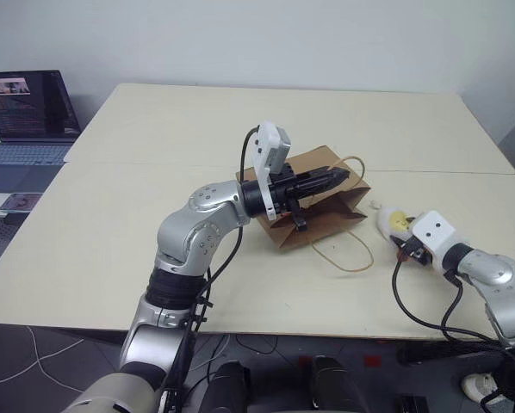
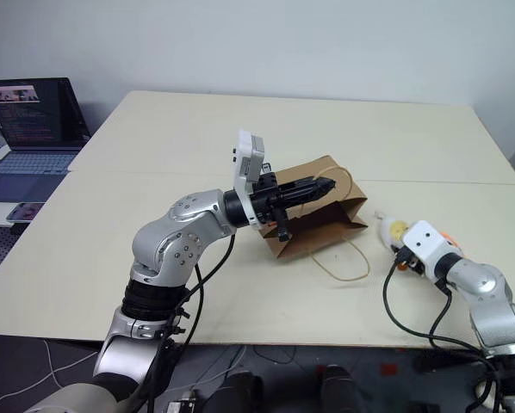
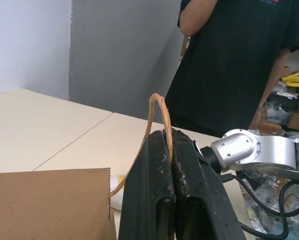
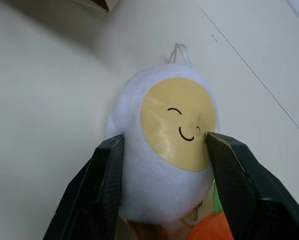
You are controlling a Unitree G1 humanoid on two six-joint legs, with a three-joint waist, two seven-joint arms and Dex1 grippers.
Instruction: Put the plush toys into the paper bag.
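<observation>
The brown paper bag (image 1: 322, 219) hangs tilted over the middle of the table, its mouth toward the right. My left gripper (image 1: 339, 178) is shut on one of its cord handles (image 3: 159, 107). The other handle (image 1: 344, 254) droops onto the table. To the right of the bag lies the white egg plush toy (image 4: 174, 125), yellow face up. My right gripper (image 4: 162, 140) is closing on it, one finger pressing each side, and the toy rests on the table. The orange carrot plush toy (image 4: 209, 227) lies to the right of the egg, under the gripper.
The cream table (image 1: 111, 241) stretches wide to the left and the back. A laptop (image 1: 25, 120) and a phone (image 1: 21, 202) sit on a side desk at the far left. A person in a black shirt (image 3: 229, 60) stands beyond the table's right edge.
</observation>
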